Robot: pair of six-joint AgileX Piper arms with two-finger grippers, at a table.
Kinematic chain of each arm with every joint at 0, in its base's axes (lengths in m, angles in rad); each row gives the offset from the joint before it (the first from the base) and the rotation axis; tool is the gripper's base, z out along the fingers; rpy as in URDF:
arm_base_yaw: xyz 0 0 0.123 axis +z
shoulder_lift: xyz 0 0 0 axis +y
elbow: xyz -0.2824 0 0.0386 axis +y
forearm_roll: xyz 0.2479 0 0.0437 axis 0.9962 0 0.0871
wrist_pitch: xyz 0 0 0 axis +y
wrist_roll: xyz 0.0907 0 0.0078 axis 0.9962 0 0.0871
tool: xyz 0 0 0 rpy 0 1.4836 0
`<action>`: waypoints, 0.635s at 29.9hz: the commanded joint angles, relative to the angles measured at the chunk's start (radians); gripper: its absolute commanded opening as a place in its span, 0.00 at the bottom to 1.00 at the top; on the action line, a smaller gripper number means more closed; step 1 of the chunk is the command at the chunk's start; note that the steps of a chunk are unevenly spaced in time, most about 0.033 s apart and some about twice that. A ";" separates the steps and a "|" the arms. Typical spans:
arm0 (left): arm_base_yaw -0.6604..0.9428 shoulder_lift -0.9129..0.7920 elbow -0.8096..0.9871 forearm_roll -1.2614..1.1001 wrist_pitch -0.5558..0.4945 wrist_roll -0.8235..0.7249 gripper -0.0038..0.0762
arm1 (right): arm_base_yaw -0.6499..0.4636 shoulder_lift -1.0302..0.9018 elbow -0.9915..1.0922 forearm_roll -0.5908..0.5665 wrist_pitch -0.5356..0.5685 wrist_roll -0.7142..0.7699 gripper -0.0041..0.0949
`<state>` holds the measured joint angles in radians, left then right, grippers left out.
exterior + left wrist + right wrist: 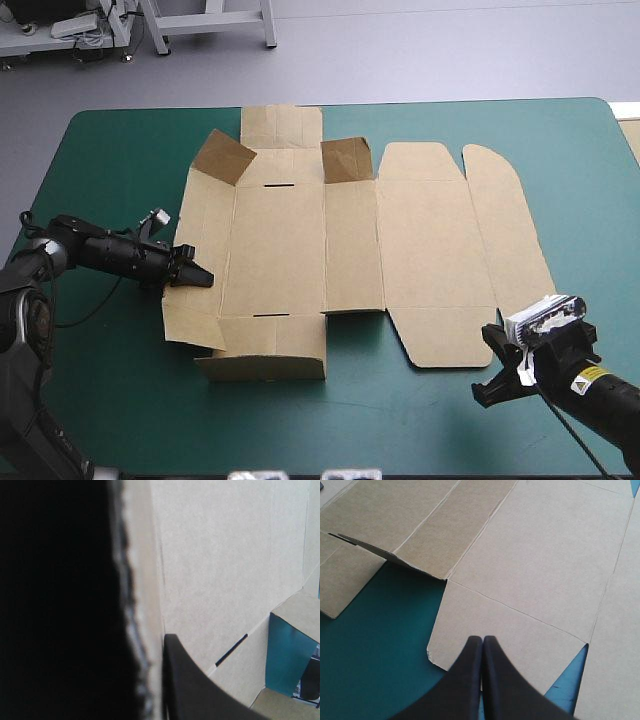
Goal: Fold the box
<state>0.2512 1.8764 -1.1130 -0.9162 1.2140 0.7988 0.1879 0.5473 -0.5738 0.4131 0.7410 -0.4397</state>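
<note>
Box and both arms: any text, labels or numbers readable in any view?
No readable text.
Box: plain brown board, no print in any view.
Yellow sticker on the right arm: too small to read.

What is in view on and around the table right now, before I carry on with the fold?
box: one, brown, mid-table, mostly flat; two far corner flaps and the near wall are raised.
table: one, teal-green cover, under everything.
pale brown strip: one, at the table's right edge, cut off by the picture; cannot tell what it is.
left gripper: one, black fingers, shut on the box's panel nearest the table's left edge.
right gripper: one, black fingers shut together, at the near edge of the box's flat lid part, holding nothing that shows.
</note>
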 commanded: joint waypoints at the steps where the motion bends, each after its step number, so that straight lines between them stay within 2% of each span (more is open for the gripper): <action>1: -0.009 -0.037 -0.050 -0.069 0.081 0.010 0.04 | -0.002 0.005 -0.025 0.026 -0.053 -0.004 0.02; 10: -0.109 -0.072 -0.250 0.086 0.081 -0.071 0.04 | -0.002 0.005 -0.025 0.026 -0.052 -0.004 0.02; 13: -0.202 -0.100 -0.368 0.227 0.081 -0.121 0.04 | -0.002 0.005 -0.025 0.029 -0.052 -0.004 0.02; 19: -0.399 -0.114 -0.659 0.529 0.076 -0.126 0.04 | -0.002 0.005 -0.025 0.033 -0.052 0.000 0.02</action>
<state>-0.0710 1.8260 -1.6242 -0.4766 1.2224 0.6636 0.1879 0.5473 -0.5738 0.4184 0.7410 -0.4388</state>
